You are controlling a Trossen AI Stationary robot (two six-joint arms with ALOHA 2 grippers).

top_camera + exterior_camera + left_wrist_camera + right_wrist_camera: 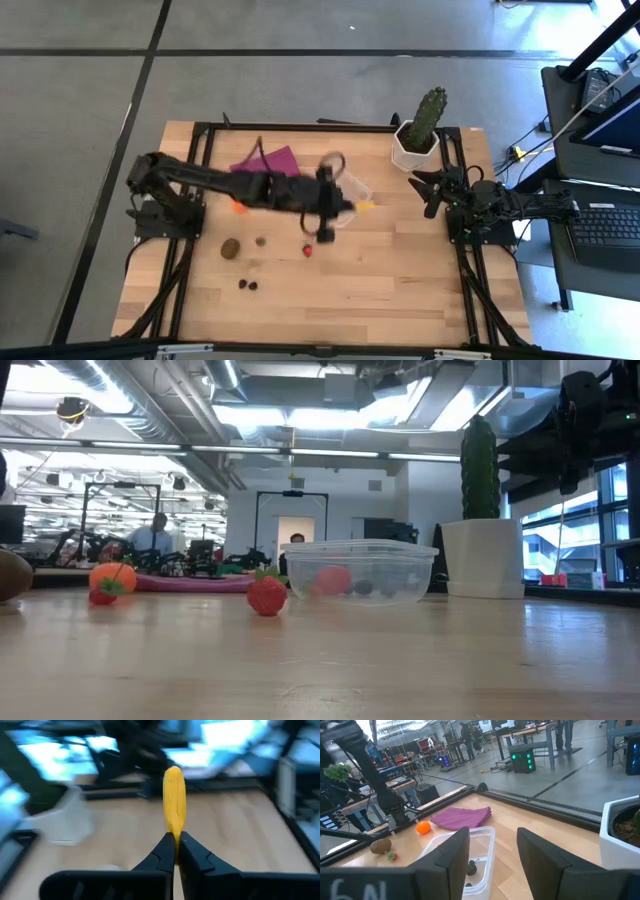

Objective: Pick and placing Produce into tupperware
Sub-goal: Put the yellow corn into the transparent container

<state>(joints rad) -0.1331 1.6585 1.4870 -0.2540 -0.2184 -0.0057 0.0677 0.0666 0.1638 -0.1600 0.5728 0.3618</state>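
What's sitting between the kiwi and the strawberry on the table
In the high view, one small dark piece of produce lies on the wood between the kiwi and the strawberry; nothing else.

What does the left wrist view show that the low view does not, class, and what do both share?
Only the left wrist view shows the left end effector, shut on a small yellow elongated piece of toy produce.

Only the low view shows the clear, shallow plastic tupperware box, a red toy strawberry in front of it, an orange toy ball, and the tall green cactus.

Both show the light wooden table top and the white plant pot.
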